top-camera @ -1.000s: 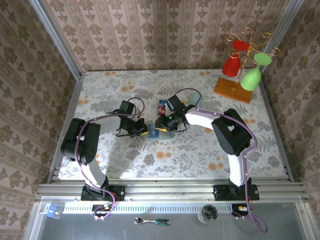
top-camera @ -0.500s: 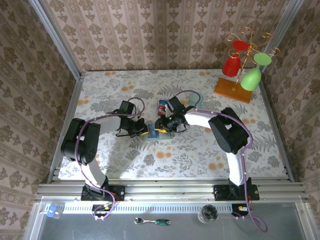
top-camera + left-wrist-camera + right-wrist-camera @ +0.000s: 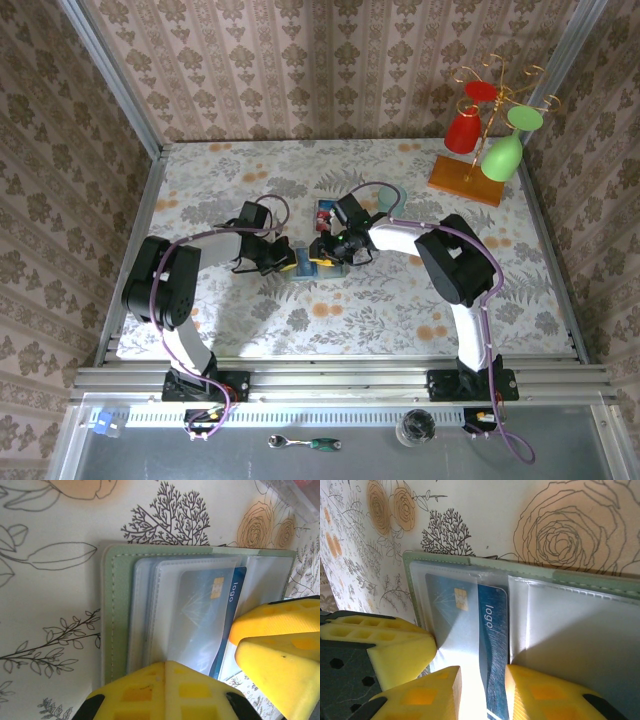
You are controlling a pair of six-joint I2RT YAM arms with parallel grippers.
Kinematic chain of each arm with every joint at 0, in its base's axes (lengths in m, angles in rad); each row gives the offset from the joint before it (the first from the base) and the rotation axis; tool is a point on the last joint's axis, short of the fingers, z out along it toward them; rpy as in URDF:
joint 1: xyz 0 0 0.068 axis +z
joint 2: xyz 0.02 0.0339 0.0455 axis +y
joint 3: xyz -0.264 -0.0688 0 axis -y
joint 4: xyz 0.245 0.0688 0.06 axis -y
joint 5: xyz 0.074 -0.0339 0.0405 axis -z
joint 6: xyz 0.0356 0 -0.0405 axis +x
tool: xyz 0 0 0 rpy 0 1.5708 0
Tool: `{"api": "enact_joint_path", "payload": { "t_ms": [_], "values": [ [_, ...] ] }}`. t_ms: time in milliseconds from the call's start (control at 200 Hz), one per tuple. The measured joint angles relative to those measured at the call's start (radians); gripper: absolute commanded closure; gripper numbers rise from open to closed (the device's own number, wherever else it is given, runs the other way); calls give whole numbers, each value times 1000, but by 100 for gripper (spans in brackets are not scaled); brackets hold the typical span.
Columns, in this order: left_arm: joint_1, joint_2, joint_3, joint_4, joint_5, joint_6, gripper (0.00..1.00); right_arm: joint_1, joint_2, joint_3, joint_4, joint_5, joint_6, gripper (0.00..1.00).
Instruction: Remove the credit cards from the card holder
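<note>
**Left gripper pins the wallet, right gripper lines up on the blue card**

Left gripper (image 3: 287, 259), seen from above, is closed with nothing between its jaws. It presses on the card holder (image 3: 318, 269), which lies on the flowered table (image 3: 250, 170) between the two arms. Right gripper (image 3: 332, 250) meets it from the other side. The holder is too small here to read its heading.

Over to the left wrist. The holder (image 3: 107, 620) lies open and flat, its long side across the picture. The blue card (image 3: 235, 615) sits crosswise, half under a clear sleeve (image 3: 150, 605).

Now the right wrist. The right gripper (image 3: 482, 692) has its jaws partly parted, straddling the card's near end. Whether they actually clamp it, I can't tell. The card (image 3: 492, 630) runs lengthwise at right angles to the holder's stitched edge (image 3: 580, 578), its near end toward these fingers.

To do this well, hold the wallet down firmly and bite the bare blue strip, not the sleeve. Then draw sideways across the card's length, low and flat.
</note>
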Motion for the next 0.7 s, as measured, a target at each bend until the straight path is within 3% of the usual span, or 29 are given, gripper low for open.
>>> {"api": "enact_joint_path", "payload": {
  "t_ms": [700],
  "values": [
    [0,0,0,0,0,0,100,0,0,0,-3,12,-3,67]
  ]
}}
